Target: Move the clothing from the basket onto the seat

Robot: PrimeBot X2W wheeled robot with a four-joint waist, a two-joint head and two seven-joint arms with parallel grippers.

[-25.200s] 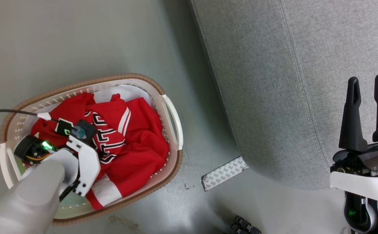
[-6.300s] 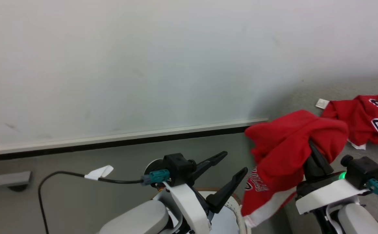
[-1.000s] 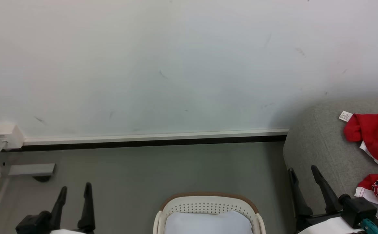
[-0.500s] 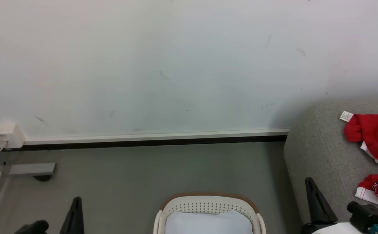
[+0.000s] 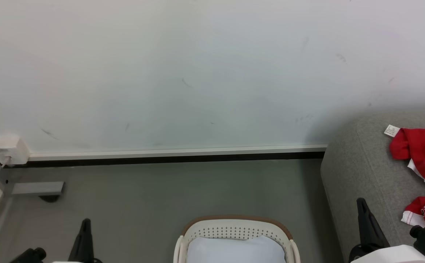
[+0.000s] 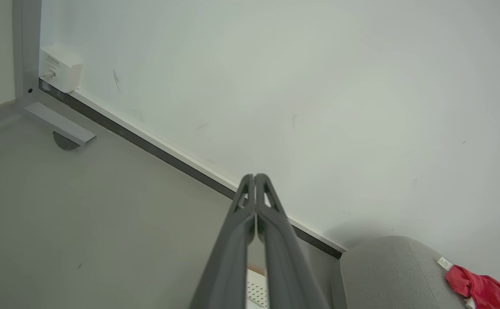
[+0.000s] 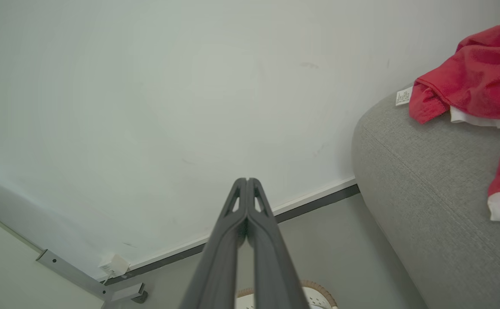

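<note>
Red clothing (image 5: pixel 422 153) on grey seat (image 5: pixel 366 171), white tag (image 5: pixel 391 130) (print too small to read); left gripper (image 6: pixel 255 177), right gripper (image 7: pixel 247 180) pressed together.

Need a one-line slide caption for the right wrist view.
Right end effector shut and empty before the wall; red clothing lies on the grey seat.

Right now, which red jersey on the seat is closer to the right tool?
The jersey with the lettered white-edged hem, beside the right tool; the tagged jersey lies farther back, toward the wall.
</note>
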